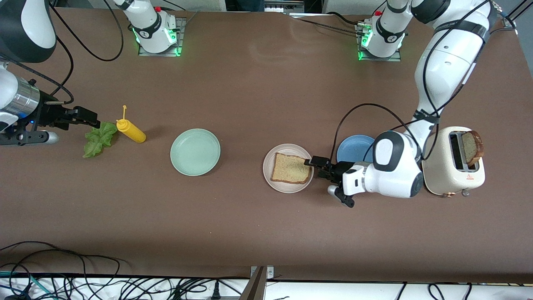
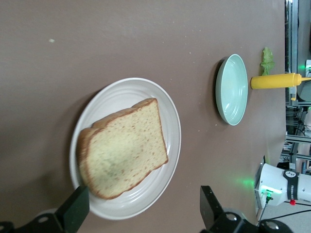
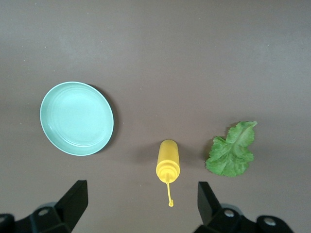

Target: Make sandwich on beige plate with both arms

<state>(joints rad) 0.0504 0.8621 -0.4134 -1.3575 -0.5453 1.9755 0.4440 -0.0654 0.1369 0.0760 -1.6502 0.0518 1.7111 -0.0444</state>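
Note:
One tan bread slice [image 1: 291,168] lies on the beige plate [image 1: 270,183]. My left gripper [image 1: 320,166] is open and empty, low beside the plate's rim on the side toward the left arm's end. In the left wrist view the bread [image 2: 124,148] and plate [image 2: 172,121] lie just ahead of the open gripper [image 2: 143,213]. A second bread slice [image 1: 474,148] stands in the toaster [image 1: 456,175]. The green lettuce leaf [image 1: 100,138] lies on the table. My right gripper [image 1: 88,118] is open and empty, over the table by the lettuce. The right wrist view shows the lettuce [image 3: 232,149] and its gripper [image 3: 141,206].
A yellow squeeze bottle [image 1: 131,130] lies beside the lettuce and also shows in the right wrist view [image 3: 167,160]. A mint green plate [image 1: 195,151] sits between bottle and beige plate. A blue plate [image 1: 354,146] lies partly under the left arm. Cables run along the table's near edge.

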